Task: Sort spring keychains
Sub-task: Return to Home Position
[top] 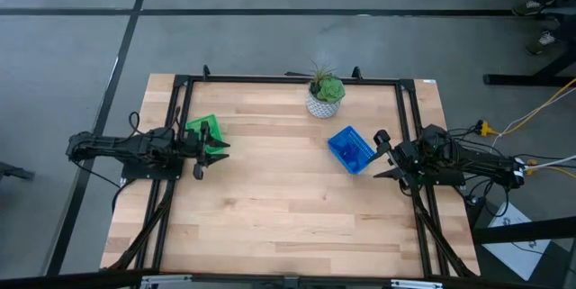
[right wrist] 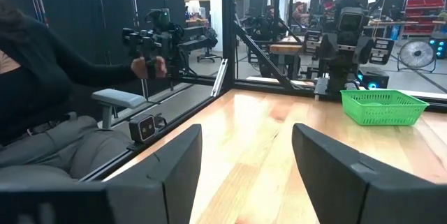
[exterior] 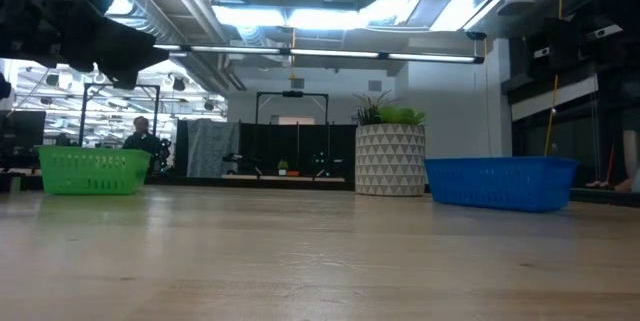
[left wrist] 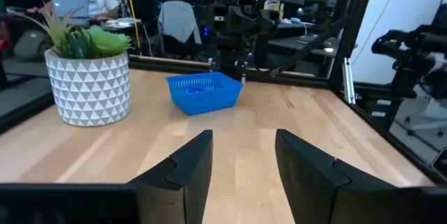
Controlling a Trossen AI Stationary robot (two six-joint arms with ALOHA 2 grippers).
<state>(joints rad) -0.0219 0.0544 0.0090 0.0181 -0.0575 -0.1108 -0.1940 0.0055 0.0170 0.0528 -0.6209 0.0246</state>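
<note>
Green tray point(exterior: 92, 173), blue tray point(exterior: 500, 183), white pot point(exterior: 390, 161) w/ grey triangles, pale wood table point(exterior: 320, 261).

Blue spring keychains point(top: 353, 151): we make out only darker blue blur on floor of blue tray point(top: 331, 139), 2 o'clock from table centre; single clips, poses too small to tell. Green spring keychains: we cannot pick out inside green tray point(top: 200, 123), 10 o'clock.
</note>
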